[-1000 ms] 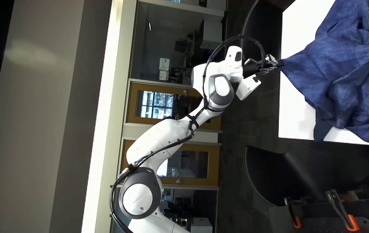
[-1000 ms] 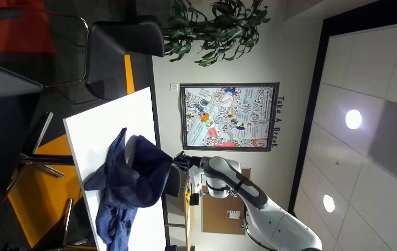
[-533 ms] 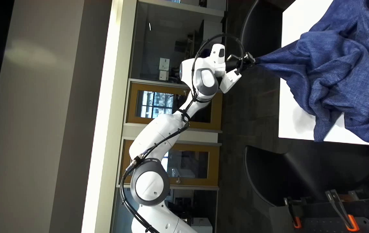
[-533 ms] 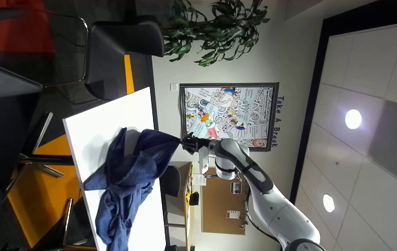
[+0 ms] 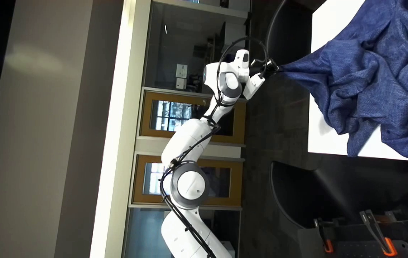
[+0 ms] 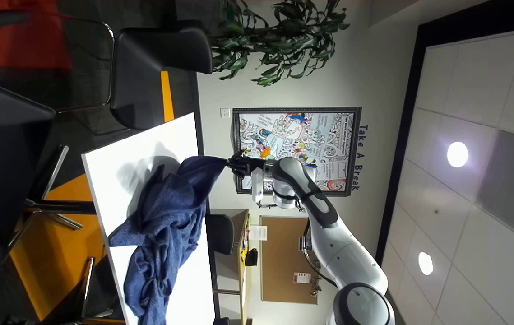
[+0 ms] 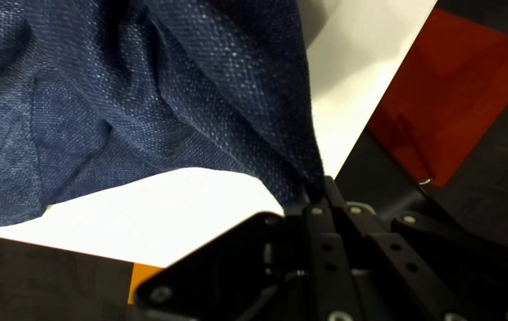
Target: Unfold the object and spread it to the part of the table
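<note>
The gripper (image 6: 229,162) is drawn narrow on a pinch of the dark blue woven cloth (image 6: 171,212); whether it has a true corner or a gathered edge I cannot tell; from there it tapers down to the white bench (image 6: 166,137), where the rest lies creased and bunched, one flap (image 6: 123,234) reaching about to the near edge in an exterior view; the wrist view shows bare bench to the right of the raised part. The grip seems to be at an extremity, probably so that the cloth's weight draws the layers apart below it; unfolding looks only partly done; the next move likely calls for carrying this end over the bare stretch and lowering it gently, since an early release could let it crumple.
</note>
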